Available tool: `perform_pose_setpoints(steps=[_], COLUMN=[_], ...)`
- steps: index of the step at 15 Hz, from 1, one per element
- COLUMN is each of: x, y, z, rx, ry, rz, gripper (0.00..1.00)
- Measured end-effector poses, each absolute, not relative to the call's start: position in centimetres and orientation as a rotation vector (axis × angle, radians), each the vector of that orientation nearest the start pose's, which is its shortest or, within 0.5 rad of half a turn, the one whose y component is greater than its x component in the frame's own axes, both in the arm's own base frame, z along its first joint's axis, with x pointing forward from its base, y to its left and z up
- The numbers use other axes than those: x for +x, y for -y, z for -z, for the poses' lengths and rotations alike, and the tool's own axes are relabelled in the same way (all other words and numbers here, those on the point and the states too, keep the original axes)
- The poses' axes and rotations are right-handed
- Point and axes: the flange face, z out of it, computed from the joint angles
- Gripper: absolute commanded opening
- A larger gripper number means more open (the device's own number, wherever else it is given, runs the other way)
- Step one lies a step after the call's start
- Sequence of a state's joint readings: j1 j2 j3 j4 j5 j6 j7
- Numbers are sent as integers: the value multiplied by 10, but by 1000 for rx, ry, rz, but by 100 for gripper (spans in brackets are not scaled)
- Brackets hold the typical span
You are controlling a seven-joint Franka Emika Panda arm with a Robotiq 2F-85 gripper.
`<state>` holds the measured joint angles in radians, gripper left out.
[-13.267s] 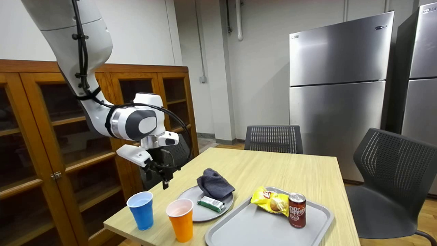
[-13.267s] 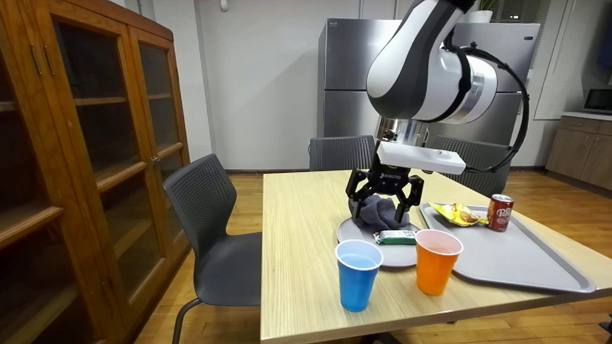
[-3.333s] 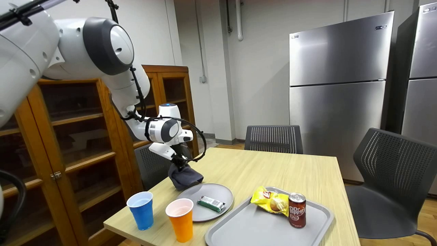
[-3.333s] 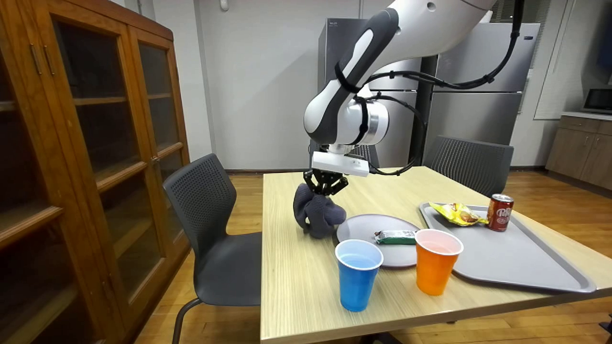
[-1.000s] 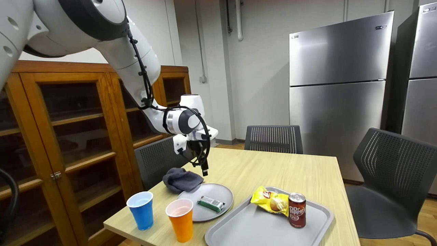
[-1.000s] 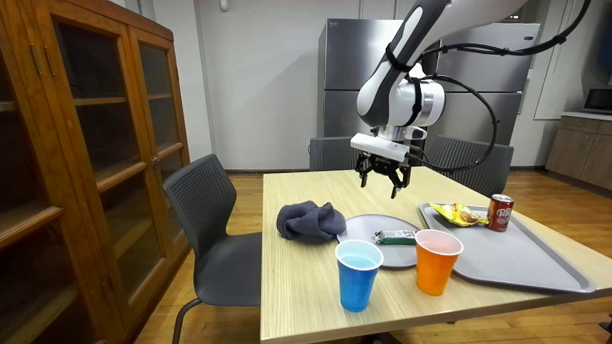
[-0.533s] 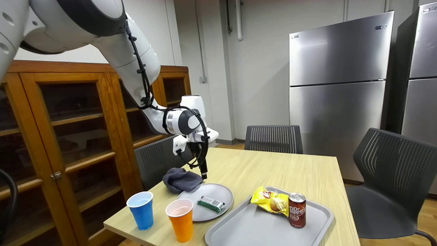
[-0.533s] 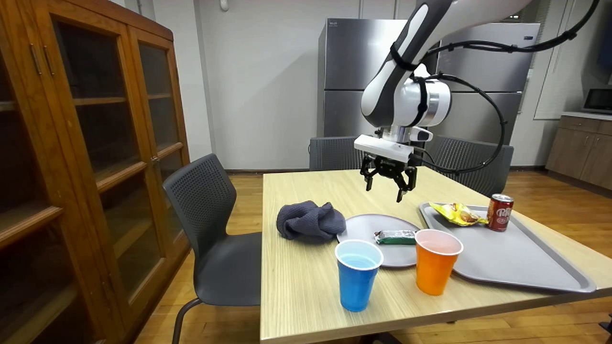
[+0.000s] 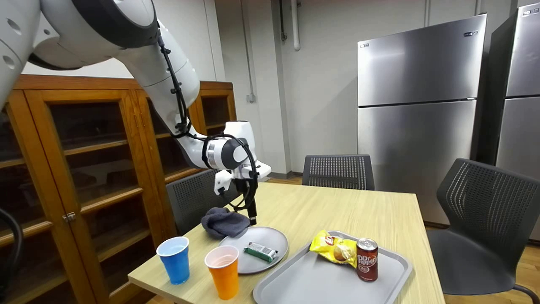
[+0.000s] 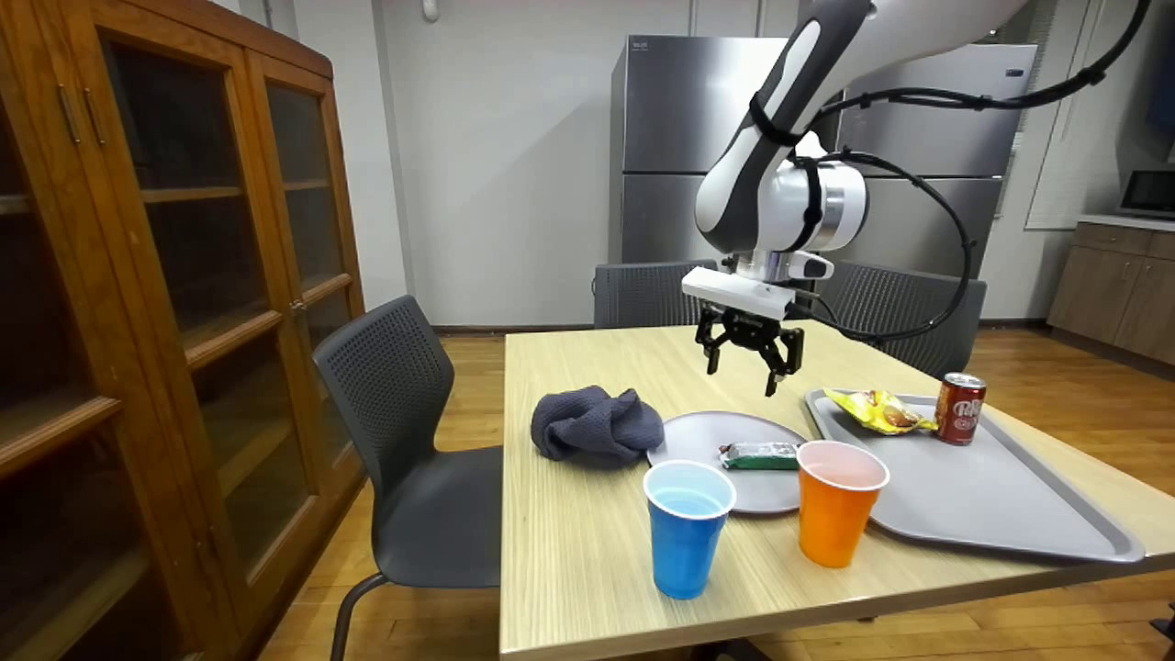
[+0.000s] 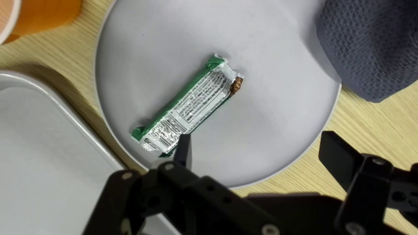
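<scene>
The cabinet (image 10: pixel 234 339) runs along one side, and the fridges (image 9: pixel 417 143) stand beyond the table (image 10: pixel 569 551). On it lies the tray (image 9: pixel 320 278), with the plate (image 11: pixel 277 107) just beside. The cloth (image 10: pixel 597 424) sits bunched across the plate from the tray, covering a bit of the plate's rim in the wrist view. The end effector (image 11: pixel 256 147) hangs above the table by the plate's edge, its fingers spread wide apart. The orange cup (image 9: pixel 224 274) and the blue cup (image 9: pixel 175 261) stand upright near the plate. On the tray, the bag (image 9: pixel 335 248) lies just beside the upright can (image 9: pixel 367 259). The bar (image 11: pixel 189 106) lies on the plate, a fingertip right by one end in the wrist view.
</scene>
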<state>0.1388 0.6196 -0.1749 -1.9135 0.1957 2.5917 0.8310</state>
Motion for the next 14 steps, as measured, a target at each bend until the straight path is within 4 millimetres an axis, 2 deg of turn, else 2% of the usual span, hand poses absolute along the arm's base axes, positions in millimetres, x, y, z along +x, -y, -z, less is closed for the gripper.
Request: perform_pose_setpoints(steps=[8,14], x=[621,615], y=[48,58], z=[-144,-125], rx=[-2626,-2548], ry=[-1745,-1904], rz=[16,-64], gripper=[100,100])
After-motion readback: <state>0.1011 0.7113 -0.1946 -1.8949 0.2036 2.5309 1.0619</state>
